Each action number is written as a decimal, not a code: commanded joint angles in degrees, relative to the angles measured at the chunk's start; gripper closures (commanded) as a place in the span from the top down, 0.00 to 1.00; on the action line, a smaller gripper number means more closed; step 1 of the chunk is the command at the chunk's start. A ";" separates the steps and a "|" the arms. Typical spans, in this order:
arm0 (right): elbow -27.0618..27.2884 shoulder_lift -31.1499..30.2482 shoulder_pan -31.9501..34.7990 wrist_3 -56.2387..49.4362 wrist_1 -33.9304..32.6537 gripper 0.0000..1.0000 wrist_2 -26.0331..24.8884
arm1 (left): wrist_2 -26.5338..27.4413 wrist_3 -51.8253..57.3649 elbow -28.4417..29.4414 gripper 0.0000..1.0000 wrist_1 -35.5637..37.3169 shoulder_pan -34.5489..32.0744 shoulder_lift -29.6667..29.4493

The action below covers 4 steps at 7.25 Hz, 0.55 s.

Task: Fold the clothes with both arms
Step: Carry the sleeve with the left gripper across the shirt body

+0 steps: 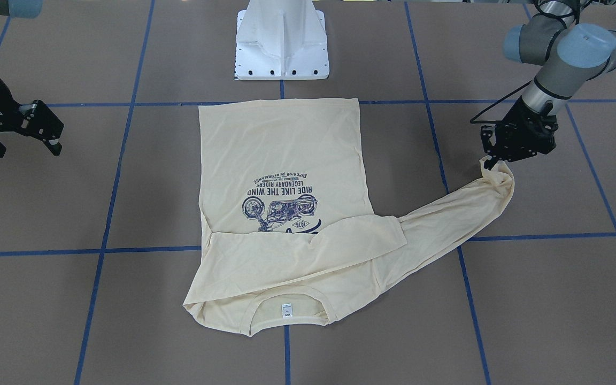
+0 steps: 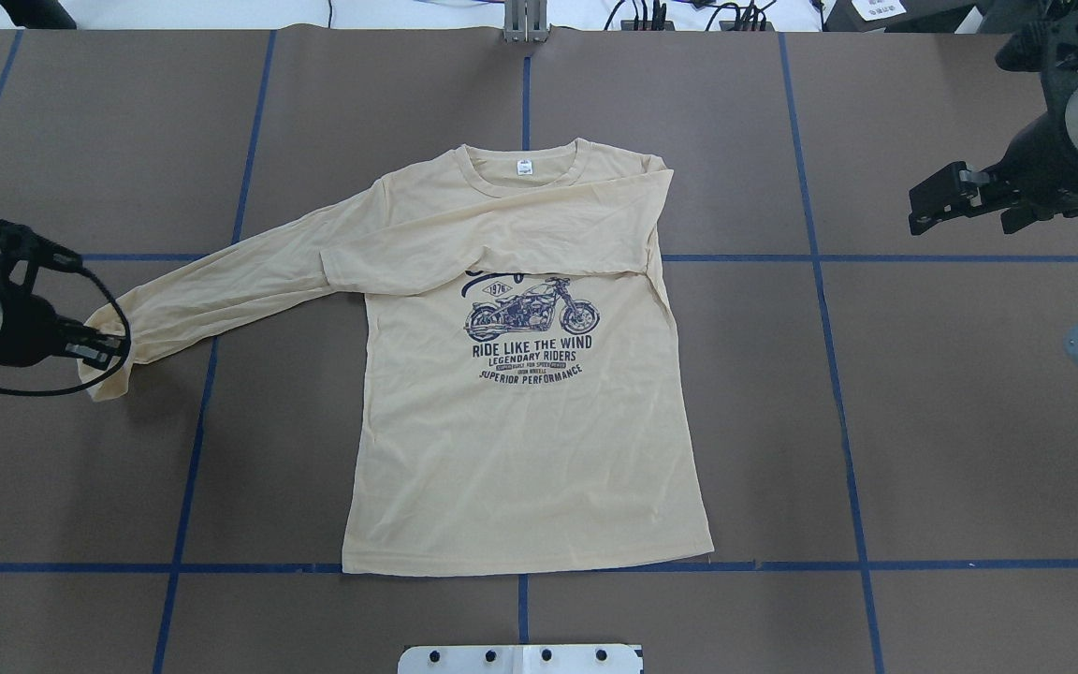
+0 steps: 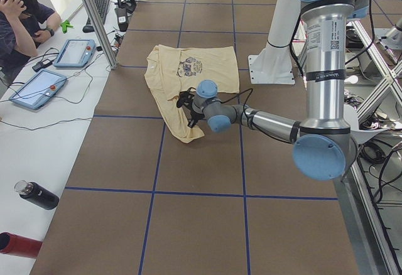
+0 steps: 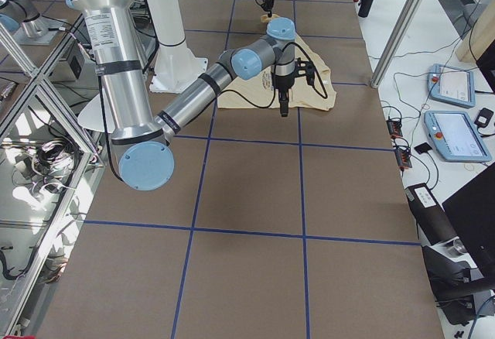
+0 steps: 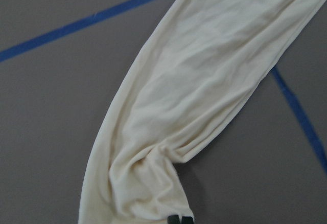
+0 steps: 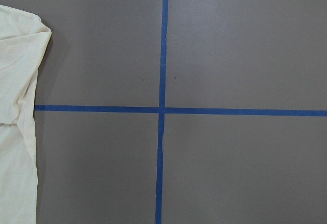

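Note:
The cream long-sleeved shirt [image 2: 520, 449] [image 1: 286, 144] lies flat, print up, with its collar [image 2: 525, 173] on the far side from the robot's base. One sleeve is folded across the chest [image 2: 502, 239]. The other sleeve [image 2: 240, 281] [image 1: 447, 208] stretches out toward my left gripper [image 2: 99, 348] [image 1: 491, 160], which is shut on its cuff and lifts it slightly. The left wrist view shows this sleeve [image 5: 204, 81] bunched at the fingertips [image 5: 180, 219]. My right gripper [image 2: 962, 217] [image 1: 27, 148] hovers open and empty, well clear of the shirt; its wrist view catches only the shirt's edge [image 6: 15, 106].
The white pedestal base [image 1: 281, 43] [image 2: 520, 658] stands just beyond the shirt's hem. Blue tape lines [image 6: 162, 109] grid the brown table. A person [image 3: 19, 17] sits at a side bench with tablets [image 3: 75, 52]; bottles [image 3: 38, 194] lie near it.

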 commanded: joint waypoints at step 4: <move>-0.01 0.12 0.00 0.09 0.00 0.99 -0.05 | -0.69 -1.00 -0.18 0.00 44.72 0.41 -37.38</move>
